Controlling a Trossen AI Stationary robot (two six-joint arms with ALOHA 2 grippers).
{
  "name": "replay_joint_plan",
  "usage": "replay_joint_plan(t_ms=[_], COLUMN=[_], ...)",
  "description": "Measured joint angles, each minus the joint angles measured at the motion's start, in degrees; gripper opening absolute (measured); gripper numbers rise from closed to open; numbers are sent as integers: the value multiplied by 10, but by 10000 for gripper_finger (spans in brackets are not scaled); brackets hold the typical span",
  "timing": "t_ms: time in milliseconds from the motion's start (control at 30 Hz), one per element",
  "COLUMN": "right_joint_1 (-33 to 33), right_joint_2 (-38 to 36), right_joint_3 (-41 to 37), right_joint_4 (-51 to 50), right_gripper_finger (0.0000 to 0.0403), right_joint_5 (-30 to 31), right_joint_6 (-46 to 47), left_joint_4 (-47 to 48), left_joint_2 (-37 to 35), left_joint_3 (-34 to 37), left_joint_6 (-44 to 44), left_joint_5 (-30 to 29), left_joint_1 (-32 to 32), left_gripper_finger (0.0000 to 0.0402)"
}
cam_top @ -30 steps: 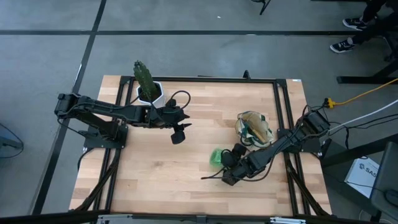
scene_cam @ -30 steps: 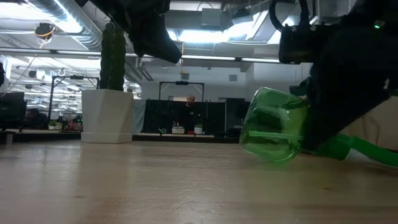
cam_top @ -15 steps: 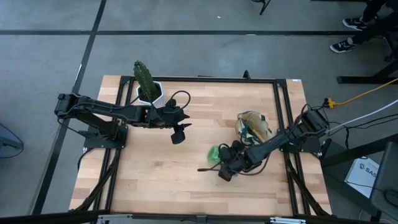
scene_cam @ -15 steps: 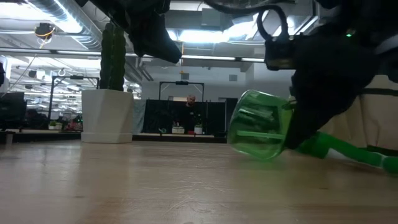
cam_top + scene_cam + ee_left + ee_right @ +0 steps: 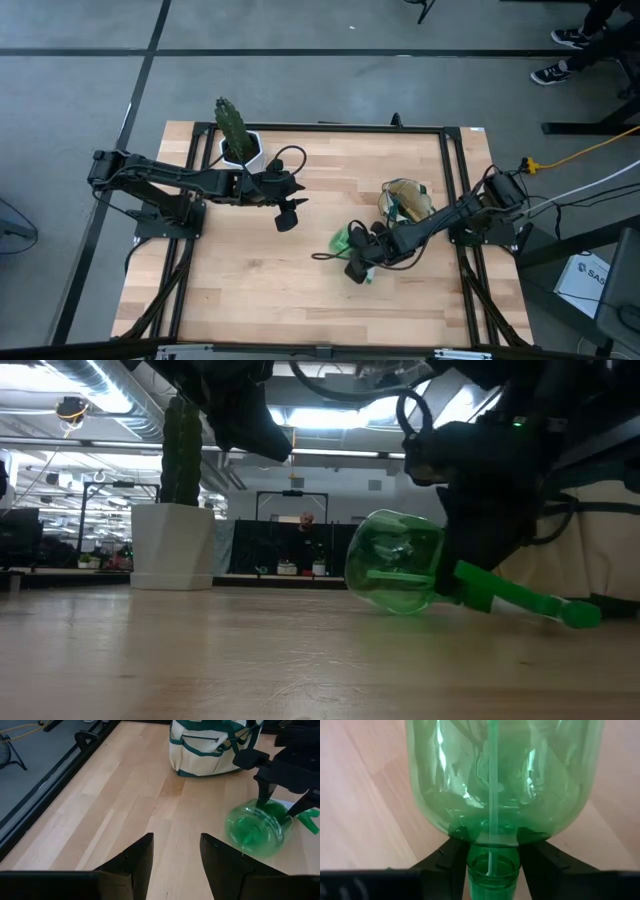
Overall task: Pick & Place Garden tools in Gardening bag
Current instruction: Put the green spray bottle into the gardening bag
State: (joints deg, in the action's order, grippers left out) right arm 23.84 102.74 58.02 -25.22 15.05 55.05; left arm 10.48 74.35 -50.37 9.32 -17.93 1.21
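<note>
Spray bottle (image 5: pixel 347 243) lies on its side on the table (image 5: pixel 250 290), near the gardening bag (image 5: pixel 408 205). Only the right wrist view shows the right gripper (image 5: pixel 492 851) straddling its neck; it grips the neck. Left gripper (image 5: pixel 176 851) hovers with fingers apart.

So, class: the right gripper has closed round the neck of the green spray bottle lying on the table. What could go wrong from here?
1. The right gripper straddles only the narrow neck of the spray bottle; the round body may swing or slip when lifted.
2. The bottle lies on its side and could roll across the table.
3. The bag sits close by; a swinging bottle might knock it.
</note>
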Motion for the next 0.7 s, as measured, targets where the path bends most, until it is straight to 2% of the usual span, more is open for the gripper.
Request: replay_joint_plan(t_ms=[133,300,700], right_joint_1=[-6,10,22], right_joint_2=[-4,-48,-232], right_joint_3=[2,7,7], right_joint_4=[14,12,-28], right_gripper_finger=[150,150,150], right_joint_5=[-13,32,128], right_joint_6=[-15,-38,-78], left_joint_4=[0,0,0], left_joint_2=[0,0,0], left_joint_3=[0,0,0], left_joint_6=[0,0,0], left_joint_5=[0,0,0], left_joint_1=[0,0,0], left_gripper_finger=[157,157,157])
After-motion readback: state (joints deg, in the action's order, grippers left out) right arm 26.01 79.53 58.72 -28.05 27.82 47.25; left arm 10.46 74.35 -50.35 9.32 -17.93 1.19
